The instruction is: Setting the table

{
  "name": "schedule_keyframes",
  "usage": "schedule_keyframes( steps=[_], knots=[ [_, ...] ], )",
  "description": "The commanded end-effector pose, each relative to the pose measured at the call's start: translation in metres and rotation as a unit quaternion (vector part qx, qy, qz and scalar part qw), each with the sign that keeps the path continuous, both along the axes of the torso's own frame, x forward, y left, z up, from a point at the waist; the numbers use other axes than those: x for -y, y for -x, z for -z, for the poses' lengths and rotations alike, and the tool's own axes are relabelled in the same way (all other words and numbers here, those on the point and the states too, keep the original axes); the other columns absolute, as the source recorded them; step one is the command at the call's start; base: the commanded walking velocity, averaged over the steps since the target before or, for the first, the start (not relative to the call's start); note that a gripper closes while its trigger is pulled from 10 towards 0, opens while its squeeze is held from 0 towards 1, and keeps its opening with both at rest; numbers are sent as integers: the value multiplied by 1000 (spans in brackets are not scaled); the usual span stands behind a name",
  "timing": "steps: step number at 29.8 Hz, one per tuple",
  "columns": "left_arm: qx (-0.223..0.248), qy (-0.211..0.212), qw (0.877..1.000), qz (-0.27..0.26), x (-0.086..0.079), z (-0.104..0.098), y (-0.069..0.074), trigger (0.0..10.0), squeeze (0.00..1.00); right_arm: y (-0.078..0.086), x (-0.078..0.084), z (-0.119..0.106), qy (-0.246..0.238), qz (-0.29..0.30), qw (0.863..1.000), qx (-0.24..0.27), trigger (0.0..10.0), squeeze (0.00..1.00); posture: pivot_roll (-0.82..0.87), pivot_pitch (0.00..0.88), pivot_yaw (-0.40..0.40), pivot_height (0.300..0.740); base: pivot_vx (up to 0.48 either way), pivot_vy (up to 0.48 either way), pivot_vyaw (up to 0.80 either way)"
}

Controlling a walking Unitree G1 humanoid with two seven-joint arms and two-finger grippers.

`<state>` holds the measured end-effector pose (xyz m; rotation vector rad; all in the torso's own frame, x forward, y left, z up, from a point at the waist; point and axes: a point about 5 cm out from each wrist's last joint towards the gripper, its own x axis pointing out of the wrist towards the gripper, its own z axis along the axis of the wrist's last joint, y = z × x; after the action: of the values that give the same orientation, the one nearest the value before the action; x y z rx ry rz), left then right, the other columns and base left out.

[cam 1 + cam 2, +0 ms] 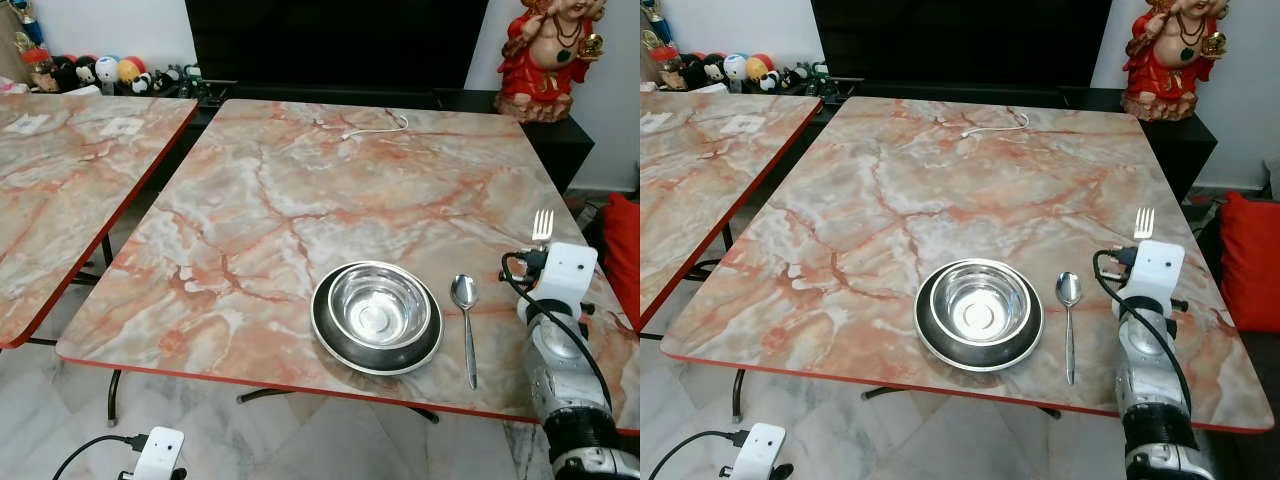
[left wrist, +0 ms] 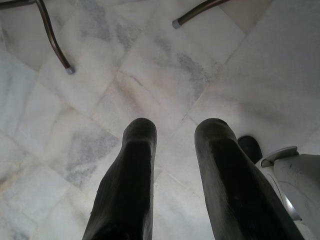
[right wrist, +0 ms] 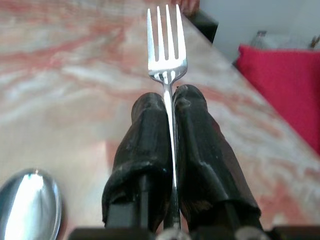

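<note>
Here we note the right gripper (image 3: 170, 102) clenched on the fork (image 3: 167, 45), tines pointing past its fingertips over the table (image 1: 300, 200). Spoon (image 1: 465, 325) and bowl (image 1: 380, 305) lie to its left. Left gripper (image 2: 175, 130) hangs parted above floor (image 2: 150, 75).

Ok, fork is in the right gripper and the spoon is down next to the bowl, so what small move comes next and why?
Probably lower the fork to the table just right of the spoon and release. The right gripper is shut on its handle with the tines pointing away, over bare marble beyond the spoon, which lies right of the bowl and plate. The left gripper hangs open over the floor.
</note>
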<state>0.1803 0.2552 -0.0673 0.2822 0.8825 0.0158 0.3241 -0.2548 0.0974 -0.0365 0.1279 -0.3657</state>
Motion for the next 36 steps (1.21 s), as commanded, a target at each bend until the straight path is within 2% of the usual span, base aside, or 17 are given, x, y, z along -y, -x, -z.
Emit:
schedule_keyframes(
  steps=[1, 5, 15, 26, 31, 36],
  knots=[
    [-11, 1, 1000, -4, -1, 2, 5, 10000, 0, 2, -4, -2, 0, -4, 1000, -5, 10000, 0, 56, 13, 11, 740, 0, 0, 0],
    [-12, 1, 1000, -4, -2, 2, 5, 10000, 0, 9, -10, 12, -30, -9, 999, -29, 10000, 0, 50, 17, 10, 740, 0, 0, 0],
    [-10, 2, 1000, -3, -1, 2, 5, 10000, 0, 19, -9, 24, -30, -5, 997, -71, 10000, 0, 51, 21, 9, 740, 0, 0, 0],
    [-7, 2, 1000, -1, 0, 2, 4, 10000, 0, 25, -16, 22, -46, -30, 997, -48, 10000, 0, 52, 23, 9, 740, 0, 0, 0],
    [-6, 2, 1000, -1, 1, 2, 3, 10000, 0, 28, -18, 22, -43, -51, 996, -58, 10000, 0, 53, 23, 6, 740, 0, 0, 0],
    [-3, 4, 1000, 2, 4, 2, 1, 10000, 0, 35, -13, 36, -28, -56, 994, -90, 10000, 0, 48, 25, 8, 740, 0, 0, 0]
  ],
)
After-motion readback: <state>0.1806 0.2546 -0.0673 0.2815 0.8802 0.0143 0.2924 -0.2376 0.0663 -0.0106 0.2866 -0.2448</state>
